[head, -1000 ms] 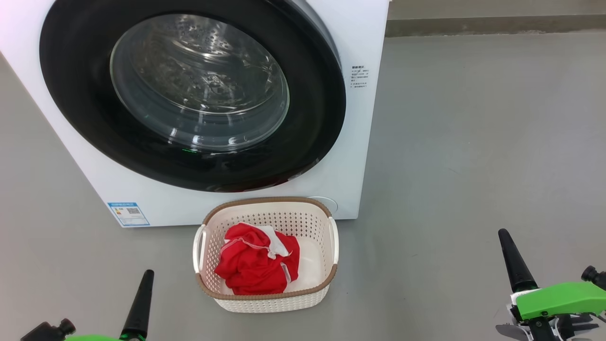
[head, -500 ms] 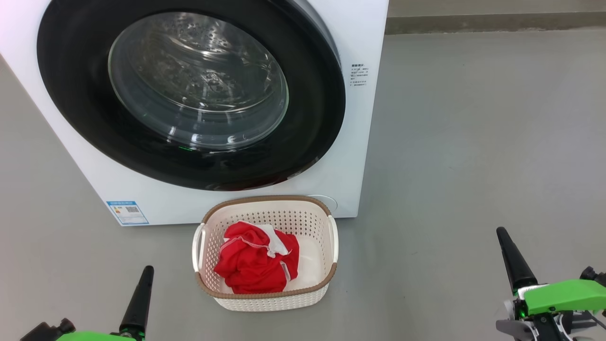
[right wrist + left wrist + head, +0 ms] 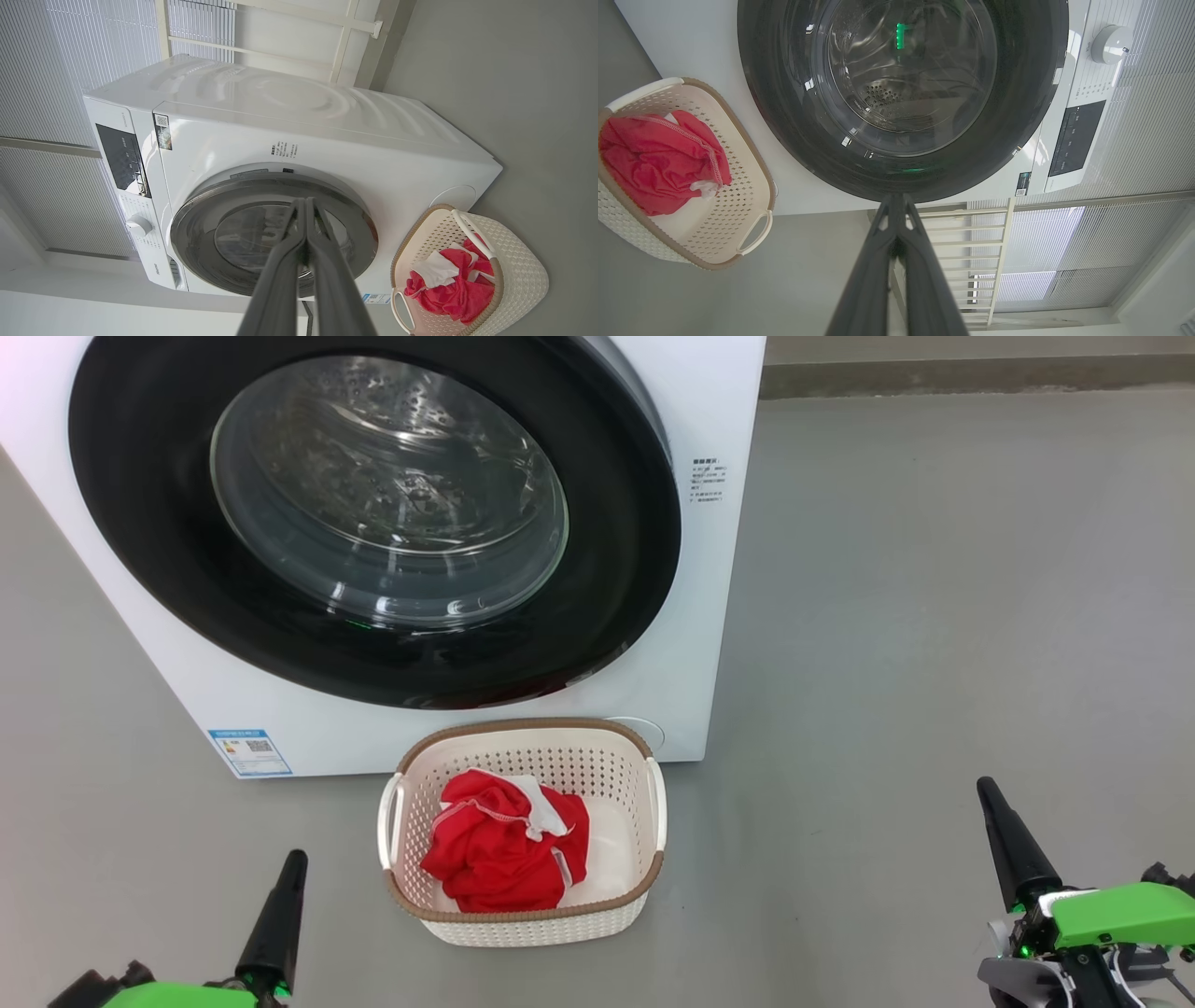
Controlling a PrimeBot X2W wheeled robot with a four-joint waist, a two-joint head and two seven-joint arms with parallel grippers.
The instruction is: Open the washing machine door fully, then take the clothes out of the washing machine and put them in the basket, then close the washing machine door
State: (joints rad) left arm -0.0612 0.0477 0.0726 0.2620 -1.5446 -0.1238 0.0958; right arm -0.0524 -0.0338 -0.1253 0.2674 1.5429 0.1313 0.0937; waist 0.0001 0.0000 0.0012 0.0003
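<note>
The white washing machine (image 3: 709, 569) stands ahead, its black-rimmed round door (image 3: 616, 551) shut flat against the front, the steel drum showing through the glass. On the floor in front sits the cream basket (image 3: 523, 926) with the red and white clothes (image 3: 499, 849) bunched inside. My left gripper (image 3: 294, 861) is low at the left, shut and empty, well short of the basket. My right gripper (image 3: 986, 789) is far to the right over bare floor, shut and empty too. The left wrist view shows the door (image 3: 1031, 93) and basket (image 3: 752, 172); the right wrist view shows the machine (image 3: 327, 121) and the clothes (image 3: 455, 289).
Grey floor (image 3: 934, 616) spreads wide to the right of the machine. A skirting edge (image 3: 971, 378) runs along the back. A white railing (image 3: 1004, 252) and slatted blinds (image 3: 1148, 116) lie beside the machine. The control panel (image 3: 122, 158) and dial (image 3: 138, 226) are on the machine's front.
The whole head picture has drifted slightly, a camera shift. Both grippers sit about as high as before; door, basket and clothes are unchanged.
</note>
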